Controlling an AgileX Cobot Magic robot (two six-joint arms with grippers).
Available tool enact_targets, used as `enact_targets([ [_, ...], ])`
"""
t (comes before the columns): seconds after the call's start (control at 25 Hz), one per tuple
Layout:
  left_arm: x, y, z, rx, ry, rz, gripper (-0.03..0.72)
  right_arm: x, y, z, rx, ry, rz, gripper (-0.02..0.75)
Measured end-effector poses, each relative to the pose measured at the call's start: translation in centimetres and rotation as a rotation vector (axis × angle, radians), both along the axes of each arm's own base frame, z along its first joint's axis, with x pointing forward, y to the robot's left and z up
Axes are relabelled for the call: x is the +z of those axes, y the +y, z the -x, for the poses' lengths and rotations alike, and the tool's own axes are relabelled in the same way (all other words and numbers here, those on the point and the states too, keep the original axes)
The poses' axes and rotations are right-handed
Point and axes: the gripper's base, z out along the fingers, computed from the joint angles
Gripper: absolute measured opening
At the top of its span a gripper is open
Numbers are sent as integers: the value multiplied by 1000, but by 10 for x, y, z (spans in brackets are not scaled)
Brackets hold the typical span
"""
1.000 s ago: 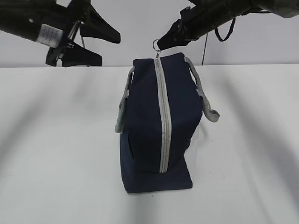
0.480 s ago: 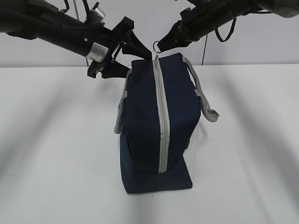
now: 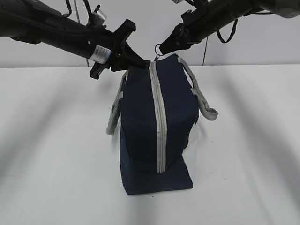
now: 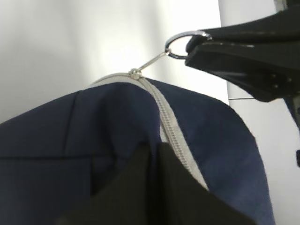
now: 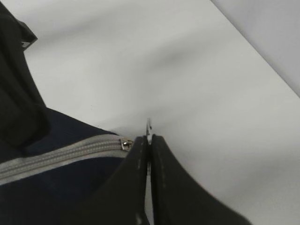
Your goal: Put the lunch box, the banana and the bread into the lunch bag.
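A navy-blue fabric lunch bag (image 3: 157, 126) stands on end on a white bench (image 3: 56, 150), its grey zipper strip (image 3: 159, 122) facing the camera and running top to bottom, fully zipped. Grey strap handles (image 3: 201, 98) hang loose down both sides.

The left tool (image 3: 143, 62) is pinched shut on the bag's top corner fabric, just beside the zipper; the left wrist view shows its dark fingers (image 4: 140, 187) pressed together on the blue cloth. The right tool (image 3: 162, 48) is closed on the metal ring zipper pull (image 4: 180, 44), with the ring's link stretched taut from the slider.

The lunch box, banana and bread are not in view.

The bag looks soft and light: its cloth dents and leans where it is gripped, so it will likely sag or tip unless one corner is held. The ring is small, hard and probably slippery; it is the natural place to pull, with the fabric beside the zipper end held as the anchor.
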Motion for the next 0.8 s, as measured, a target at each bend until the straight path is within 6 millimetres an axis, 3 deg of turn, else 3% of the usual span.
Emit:
enact_targets([
  [0.2, 5, -4, 3, -55, -28, 62, 8, -25, 0, -7, -28, 60, 3, -16],
  [0.6, 23, -3, 9, -88, -112, 59, 7, -53, -4, -7, -105, 216, 68, -16],
  [0.8, 23, -3, 9, -98, -123, 44, 7, -53, -3, -6, -101, 230, 74, -16],
])
